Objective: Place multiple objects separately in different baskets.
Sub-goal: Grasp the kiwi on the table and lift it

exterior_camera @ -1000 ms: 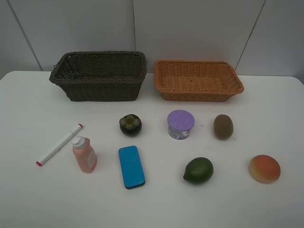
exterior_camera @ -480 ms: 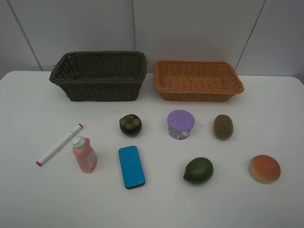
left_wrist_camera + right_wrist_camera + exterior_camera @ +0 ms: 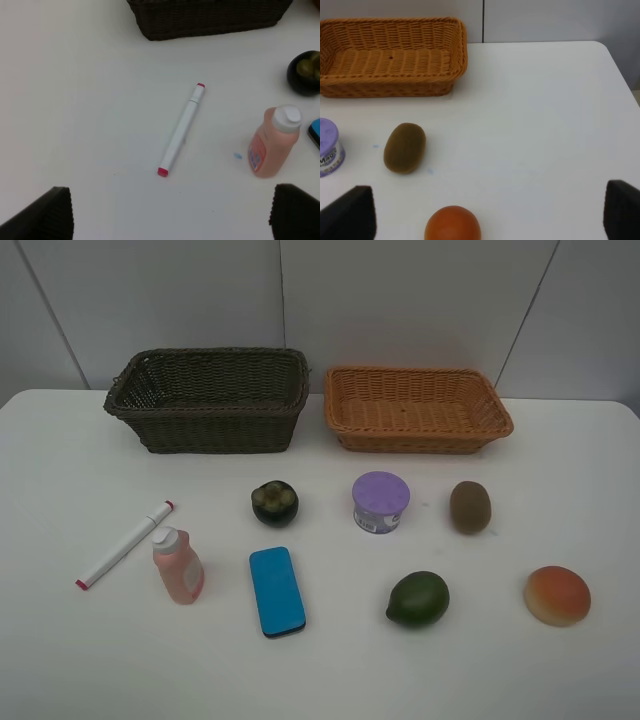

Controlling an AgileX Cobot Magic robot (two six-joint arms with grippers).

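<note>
**Two baskets and eight items, one of each kind, on a white desk [image 3: 80,460].**

The dark brown basket [image 3: 215,430] and the light orange basket [image 3: 415,440] stand side by side at the desk's far edge, with a narrow gap between them. All eight items lie on the desk, outside the baskets.

- **Farther row, left to right:** dark mangosteen [image 3: 274,503], purple-lidded tub [image 3: 380,502], brown kiwi [image 3: 469,507].
- **Nearer row, left to right:** white red-tipped marker [image 3: 125,544] lying slantwise toward the left edge, pink bottle [image 3: 178,567] upright just beside it, flat blue block [image 3: 276,590], green fruit [image 3: 418,599], and orange-red fruit [image 3: 556,595] nearest the right edge.

**Open room.** You have a bare strip of desk between the baskets and the farther row. Wide bare margins run along the left and right edges. Every item stands apart from its neighbours; the marker and the bottle are the closest pair.

**Grippers.** Your left gripper [image 3: 167,215] hangs over the near left part of the desk by the marker, its jaws spread wide with nothing between them. Your right gripper [image 3: 487,212] hangs over the near right part, close to the orange-red fruit and the kiwi. Its jaws are likewise spread wide and hold nothing.
</note>
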